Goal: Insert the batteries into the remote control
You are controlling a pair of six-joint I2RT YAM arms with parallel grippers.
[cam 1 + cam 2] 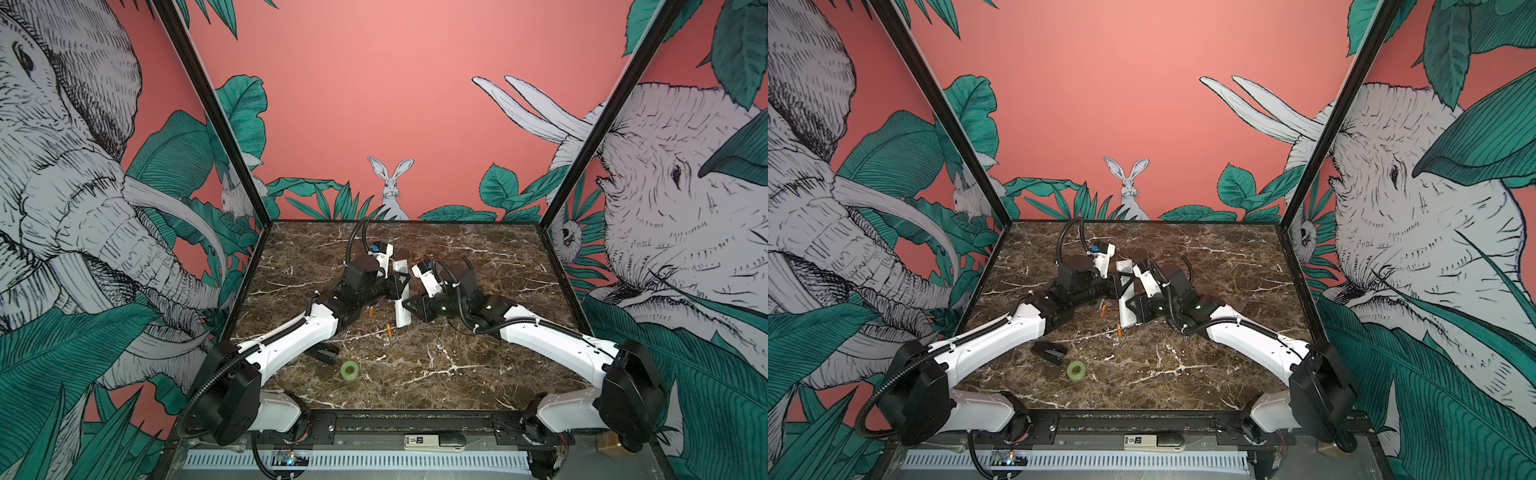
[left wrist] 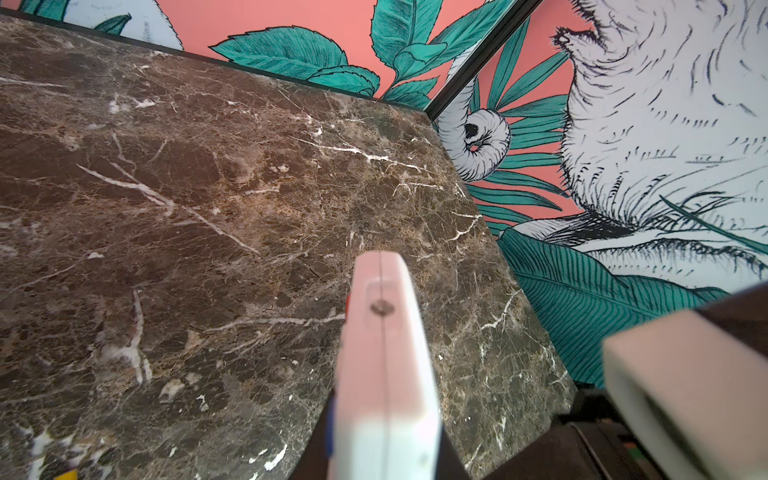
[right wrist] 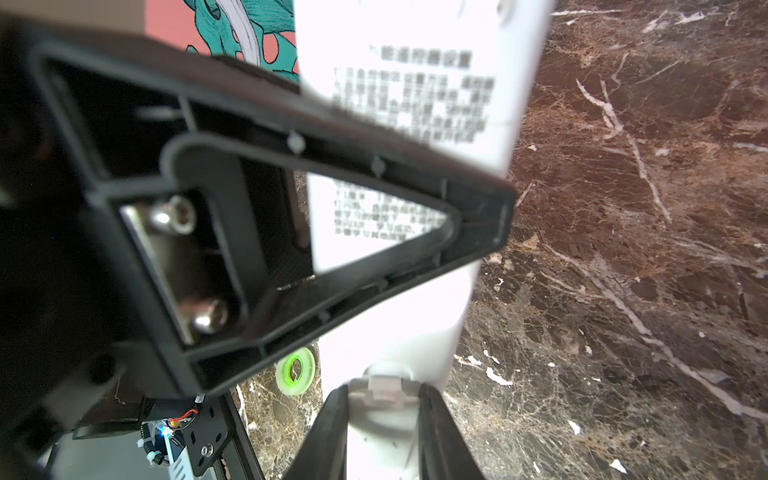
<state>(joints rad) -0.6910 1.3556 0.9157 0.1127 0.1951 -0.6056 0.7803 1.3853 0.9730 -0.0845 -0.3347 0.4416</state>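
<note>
Near the middle of the marble tabletop (image 1: 478, 270), the remote control (image 1: 402, 313) runs lengthwise from far to near. The left gripper (image 1: 397, 286) clamps it about midway along, jaws closed only down to its thickness, one on the button face and one on the printed back. The left wrist view shows the remote turned on edge, its far end sticking out beyond the fingers. The right gripper (image 3: 382, 399) sits at the remote's near end, jaws drawn narrow with one finger on each side of the small latch tab there. Whether they actually press on the shell I cannot tell. Neither battery is loaded: the farther battery (image 1: 370, 311) and the nearer battery (image 1: 389, 330) lie loose on the marble just left of the remote's near end, apart from each other and from both grippers. A green tape roll (image 1: 349, 370) lies nearer again.

The remote looks like a light, stiff, hollow plastic shell with smooth, probably slippery faces. A hold across the flat faces at mid-length should stop it twisting. The bay cover is likely thin and clipped, so it wants gentle force at the latch, not a hard squeeze. The batteries look small, smooth and apt to roll, best pinched across the barrel's middle
</note>
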